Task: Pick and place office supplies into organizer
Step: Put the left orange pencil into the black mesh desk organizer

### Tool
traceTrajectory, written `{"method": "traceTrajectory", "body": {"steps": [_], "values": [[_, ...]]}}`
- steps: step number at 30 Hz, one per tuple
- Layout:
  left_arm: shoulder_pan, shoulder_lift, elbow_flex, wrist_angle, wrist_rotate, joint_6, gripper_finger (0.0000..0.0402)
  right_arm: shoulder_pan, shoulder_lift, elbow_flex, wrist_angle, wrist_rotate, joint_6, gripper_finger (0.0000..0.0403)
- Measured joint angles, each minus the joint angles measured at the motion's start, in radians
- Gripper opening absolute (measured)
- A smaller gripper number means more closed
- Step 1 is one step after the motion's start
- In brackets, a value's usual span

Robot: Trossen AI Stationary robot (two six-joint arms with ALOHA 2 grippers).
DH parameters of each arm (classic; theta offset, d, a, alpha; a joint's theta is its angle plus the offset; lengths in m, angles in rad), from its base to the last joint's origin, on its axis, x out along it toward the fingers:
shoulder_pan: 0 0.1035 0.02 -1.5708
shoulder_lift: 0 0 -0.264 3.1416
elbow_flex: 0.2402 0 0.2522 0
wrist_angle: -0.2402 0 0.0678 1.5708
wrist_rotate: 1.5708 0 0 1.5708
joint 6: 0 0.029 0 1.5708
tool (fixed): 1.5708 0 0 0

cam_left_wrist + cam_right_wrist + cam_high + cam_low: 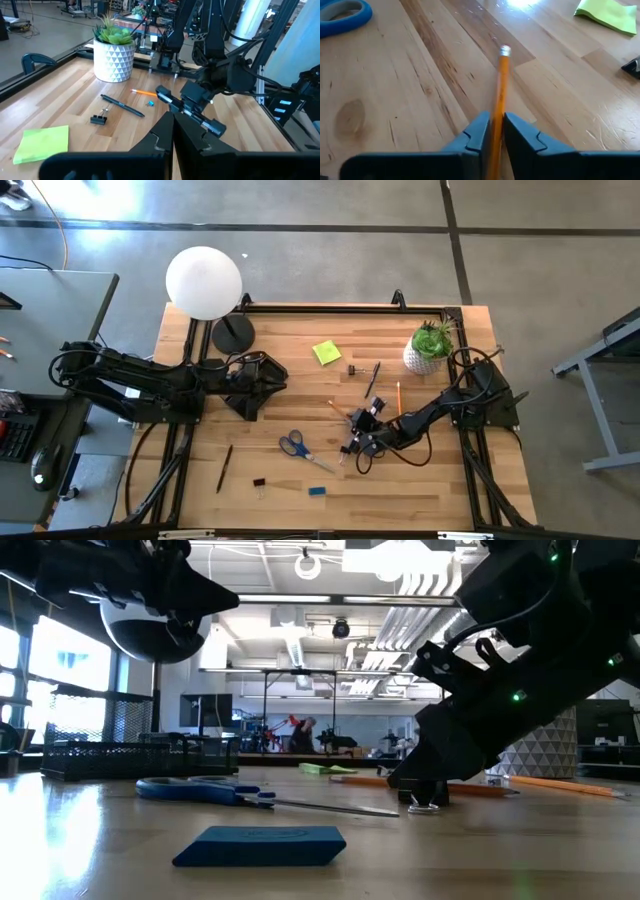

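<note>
Grey concrete floor (330, 250) surrounds the wooden bench (300, 480); ceiling strip lights (420, 580) illuminate the workshop behind.

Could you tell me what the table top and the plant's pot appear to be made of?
Table top: looks like wood, joined light and darker planks with visible grain and a slight sheen. Pot: white with a triangle pattern, smooth; probably ceramic or plastic, the look leaves that open.

The table (420, 490) is viewed from overhead and at surface level; the blue-handled scissors (294, 445) (200, 790) are shared.
</note>
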Motion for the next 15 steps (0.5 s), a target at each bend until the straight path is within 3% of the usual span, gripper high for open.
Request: {"method": "traceTrajectory", "body": {"steps": [7,15], "values": [[0.000,0.000,0.000,-0.012,0.000,0.000,0.0001,0.000,0.000,0.000,-0.014,-0.008,-0.003,0.0010],[0.000,0.000,0.000,-0.025,0.000,0.000,0.0001,0.000,0.001,-0.001,-0.009,-0.002,-0.034,0.0037]]}}
